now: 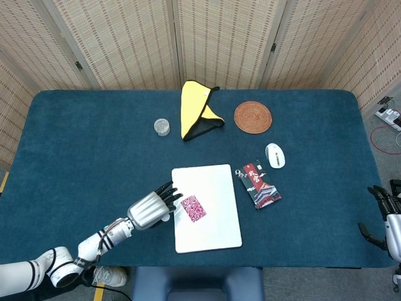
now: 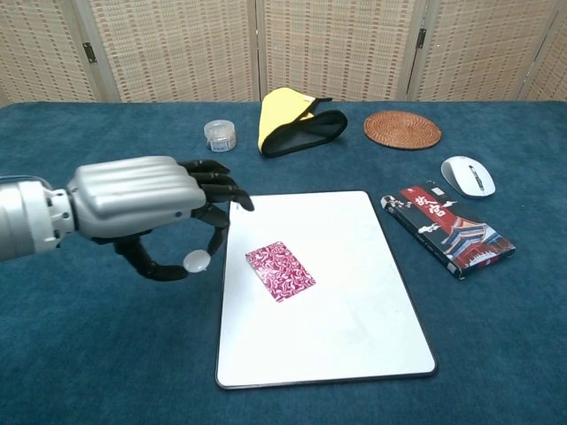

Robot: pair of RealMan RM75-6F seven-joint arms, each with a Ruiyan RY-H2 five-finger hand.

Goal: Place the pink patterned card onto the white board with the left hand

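Pink patterned card (image 2: 280, 271): small rectangle, red-pink with fine white pattern, lies flat, rotated at angle to board edges. Sits on white board (image 2: 354, 310), in left half, about middle between near and far edge, fully inside board outline.

White board: plain white rectangle, rounded corners, thin dark rim, lies flat on blue table, near centre, long side running near-to-far.

The left hand (image 2: 155, 212) has a ribbed silver back plate and black segmented fingers (image 2: 213, 181); its black thumb ends in a round white pad. A silver wrist cuff joins it to a white forearm banded with black rings. The right hand (image 1: 383, 216), at the frame's edge, shows black fingers on a silver-grey body.
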